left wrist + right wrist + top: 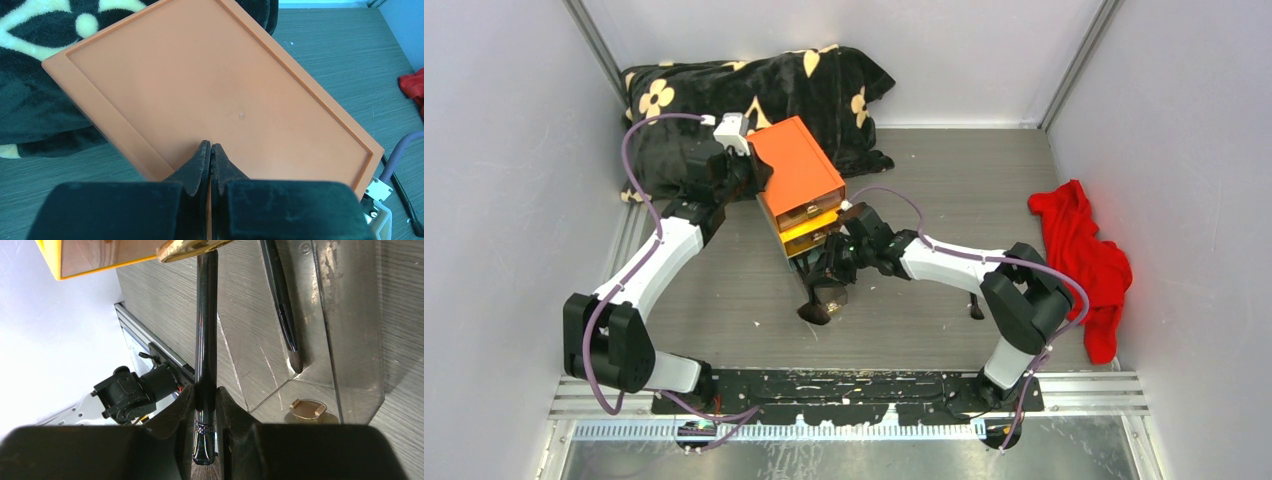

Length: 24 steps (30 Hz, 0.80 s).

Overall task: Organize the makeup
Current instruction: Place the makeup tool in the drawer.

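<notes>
A slim black brush (206,340) is clamped by its handle in my right gripper (205,392), which is shut on it. The handle points up toward the gold knob of a yellow drawer (95,257). From above, the right gripper (832,272) hangs just in front of the orange-topped box (796,165), the brush's fluffy head (814,313) below it. A clear drawer (345,340) is pulled out and holds another slim black makeup stick (281,305). My left gripper (210,147) is shut, tips resting on the orange lid (200,85). Another black makeup brush lies on the table under the right arm.
A black blanket with cream flowers (754,85) lies behind the box against the back wall. A red cloth (1084,255) is bunched at the right wall. White walls close in three sides.
</notes>
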Each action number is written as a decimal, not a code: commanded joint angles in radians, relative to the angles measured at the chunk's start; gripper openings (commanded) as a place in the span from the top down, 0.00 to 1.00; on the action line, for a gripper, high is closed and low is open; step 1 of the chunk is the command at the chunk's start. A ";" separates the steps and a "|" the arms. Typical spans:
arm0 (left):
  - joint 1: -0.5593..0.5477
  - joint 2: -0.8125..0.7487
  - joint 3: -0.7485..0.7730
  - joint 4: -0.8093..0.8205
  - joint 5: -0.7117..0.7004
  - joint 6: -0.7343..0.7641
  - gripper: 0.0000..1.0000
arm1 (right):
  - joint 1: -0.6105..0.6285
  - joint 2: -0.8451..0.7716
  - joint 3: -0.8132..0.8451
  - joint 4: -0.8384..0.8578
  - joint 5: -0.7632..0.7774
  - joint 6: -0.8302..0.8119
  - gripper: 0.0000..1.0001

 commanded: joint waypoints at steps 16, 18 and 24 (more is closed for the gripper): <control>0.007 0.002 -0.037 -0.169 -0.021 0.017 1.00 | -0.010 -0.037 -0.067 0.082 0.037 0.067 0.92; 0.008 0.006 -0.036 -0.170 -0.018 0.017 1.00 | -0.015 -0.035 -0.053 0.085 0.046 0.069 0.92; 0.009 -0.001 -0.037 -0.170 -0.016 0.016 1.00 | -0.034 -0.020 -0.027 0.096 0.067 0.089 0.88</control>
